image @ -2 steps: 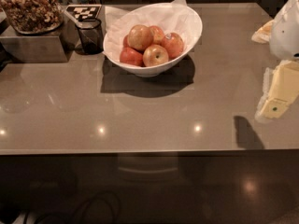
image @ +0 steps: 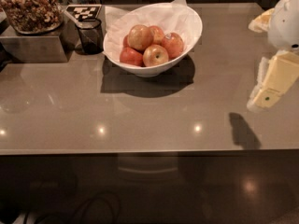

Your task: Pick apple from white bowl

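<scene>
One jar filled with nuts stood far left; beside it was a dark cup (image: 90, 34), contents unclear. Next, the paper-lined bowl (image: 189, 20) held about five apples. The apple (image: 140, 37) lay on top at the pile's left, touching its neighbours. It looked firm, fairly heavy, smooth and apt to roll, so best pinched across its widest part from above. Far right, well apart, the tool (image: 271, 87) hung over the surface (image: 140, 120), fully open.
</scene>
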